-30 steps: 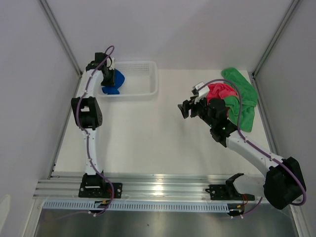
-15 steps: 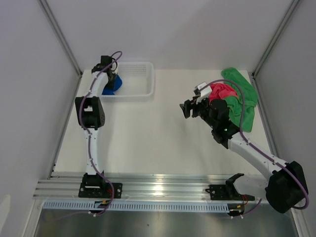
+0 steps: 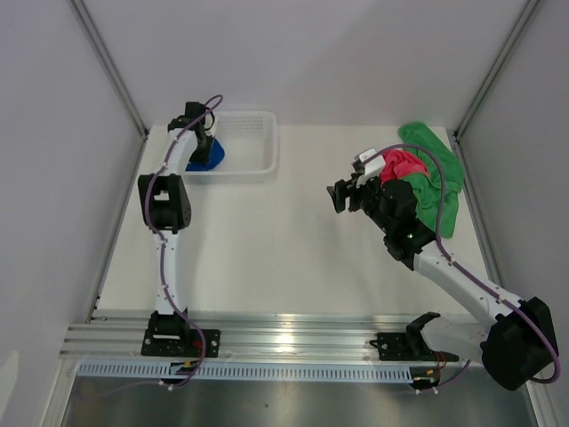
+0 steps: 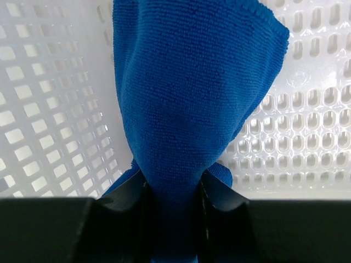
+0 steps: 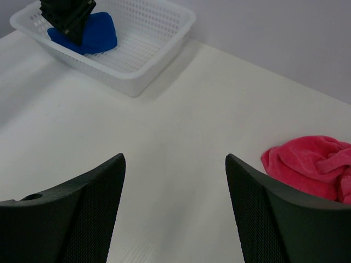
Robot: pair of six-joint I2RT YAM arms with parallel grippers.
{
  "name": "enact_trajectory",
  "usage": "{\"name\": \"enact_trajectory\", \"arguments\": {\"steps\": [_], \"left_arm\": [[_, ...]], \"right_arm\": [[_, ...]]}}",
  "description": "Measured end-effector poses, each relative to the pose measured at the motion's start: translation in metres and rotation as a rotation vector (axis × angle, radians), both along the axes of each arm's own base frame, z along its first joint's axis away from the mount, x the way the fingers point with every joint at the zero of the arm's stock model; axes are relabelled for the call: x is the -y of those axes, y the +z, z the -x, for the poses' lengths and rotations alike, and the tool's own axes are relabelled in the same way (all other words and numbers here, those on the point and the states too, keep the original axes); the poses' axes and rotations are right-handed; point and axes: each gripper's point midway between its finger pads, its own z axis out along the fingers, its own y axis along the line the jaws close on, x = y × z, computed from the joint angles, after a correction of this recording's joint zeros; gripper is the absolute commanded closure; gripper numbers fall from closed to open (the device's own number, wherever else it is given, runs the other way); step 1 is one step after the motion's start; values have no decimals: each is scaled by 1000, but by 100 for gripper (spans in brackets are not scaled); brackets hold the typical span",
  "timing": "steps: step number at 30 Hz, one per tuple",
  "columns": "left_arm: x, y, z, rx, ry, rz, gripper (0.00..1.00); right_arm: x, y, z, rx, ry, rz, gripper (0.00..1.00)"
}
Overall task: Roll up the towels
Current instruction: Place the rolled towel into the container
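White tabletop [image 3: 267, 258], closed in by pale walls, carries both arms. The left pincer [image 4: 173, 205] is clenched on the blue towel [image 4: 186, 98]. Its two dark fingers [image 4: 129, 200] squeeze a narrow neck of the cloth, and the rest fans out wider away from them, with one hemmed corner at the far upper right. Directly beyond the cloth is the mesh of the white basket [image 4: 49, 109], its floor and a side wall both in view. From above, this pincer reaches down into the basket's left end with the towel bunched just under it. Whether the cloth rests on the basket floor or hangs a little clear I cannot tell

The right pincer [image 5: 174, 164] is released, its fingers spread wide with only bare tabletop between them, and it hovers near the middle of the surface. Ahead of its right finger and off to that side lies the pink-red towel [image 5: 310, 170], crumpled in a heap. From above, that heap sits just beside the wrist, and the green towel [image 3: 442, 182] spreads beyond it toward the right wall, touching it. Far ahead and to the left of this pincer stands the basket
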Motion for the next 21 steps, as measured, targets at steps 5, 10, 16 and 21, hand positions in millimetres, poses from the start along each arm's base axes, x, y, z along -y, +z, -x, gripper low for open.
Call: {"name": "enact_trajectory", "arguments": {"steps": [5,10,16,21], "left_arm": [[-3,0,0,6,46,35,82],[-7,2,0,21,112,149,99],[-4,13,-2,45,127,211,99],[35,18,-3,47,71,237,96]], "right_arm": [[3,7,2,21,-7,1,24],[5,5,3,13,-12,11,24],[6,2,4,3,-12,21,23],[6,2,4,3,-12,21,23]]}}
